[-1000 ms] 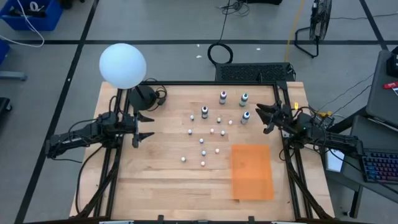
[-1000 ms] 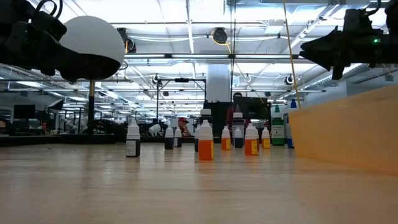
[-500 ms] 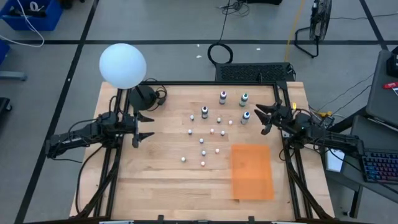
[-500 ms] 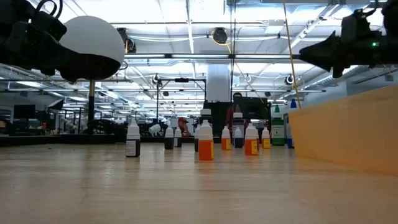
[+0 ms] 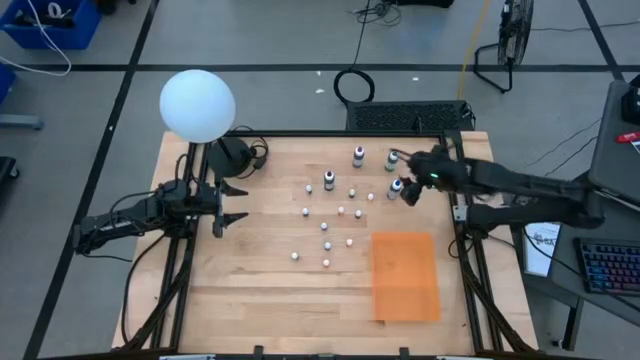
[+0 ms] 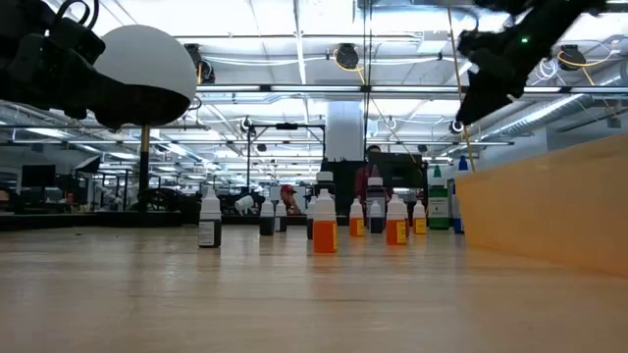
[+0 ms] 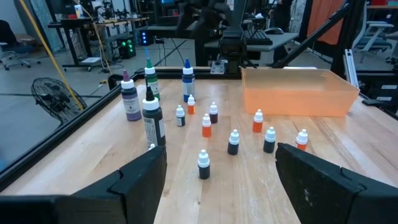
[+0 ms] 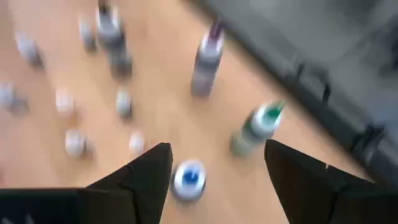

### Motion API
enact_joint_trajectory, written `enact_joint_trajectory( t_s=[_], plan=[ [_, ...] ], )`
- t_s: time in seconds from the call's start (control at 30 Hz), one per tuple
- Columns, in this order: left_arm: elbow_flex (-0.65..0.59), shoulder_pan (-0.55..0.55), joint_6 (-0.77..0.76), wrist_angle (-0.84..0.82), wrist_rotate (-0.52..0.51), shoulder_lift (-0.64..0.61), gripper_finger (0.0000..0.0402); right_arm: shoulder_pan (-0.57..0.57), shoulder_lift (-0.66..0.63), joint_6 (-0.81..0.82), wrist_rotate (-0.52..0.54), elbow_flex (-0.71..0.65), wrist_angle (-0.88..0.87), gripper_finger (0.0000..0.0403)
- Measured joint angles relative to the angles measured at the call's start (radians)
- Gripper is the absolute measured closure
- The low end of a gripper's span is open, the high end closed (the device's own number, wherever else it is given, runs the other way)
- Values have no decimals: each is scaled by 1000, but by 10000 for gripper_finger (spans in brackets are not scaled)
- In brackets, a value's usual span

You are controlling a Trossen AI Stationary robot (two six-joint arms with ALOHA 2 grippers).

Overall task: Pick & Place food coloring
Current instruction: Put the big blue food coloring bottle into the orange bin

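Note:
The food coloring bottles stand upright in a loose group on the wooden table's far middle. The taller ones include a purple-topped bottle (image 5: 358, 155), a green-topped one (image 5: 392, 158), a blue-topped one (image 5: 395, 187) and a dark black-topped one (image 5: 329, 180). Several small ones (image 5: 340, 211) stand nearer. My right gripper (image 5: 402, 178) hangs open above the blue-topped bottle (image 8: 188, 177), its fingers on either side and clear of it. My left gripper (image 5: 226, 205) waits open at the table's left, level, facing the group (image 7: 205, 124).
An orange tray (image 5: 405, 275) lies at the near right, close to the small bottles. A white ball lamp (image 5: 197, 105) on a dark stand rises at the far left corner. A black frame rail (image 5: 455, 150) runs along the table's edges. Bare wood lies at the near left.
My right gripper has swung from the table's right edge toward the left and slightly far, over the blue-topped bottle. It has tipped downward, and its fingers stand wider apart. The bottles have not moved.

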Motion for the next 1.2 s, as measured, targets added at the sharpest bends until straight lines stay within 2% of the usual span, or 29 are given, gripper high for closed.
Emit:
enact_joint_trajectory(
  t_s=[0.2,0.43,0.8,1.2],
  plan=[
    [0,0,0,0,0,0,103,-21,247,13,-97,180,-156,153],
    [0,0,0,0,0,0,103,-45,370,11,-99,208,-216,150],
    [0,0,0,0,0,0,103,-105,450,-10,-99,113,-126,149],
    [0,0,0,0,0,0,103,-118,442,-16,-99,91,-94,149]
  ],
)
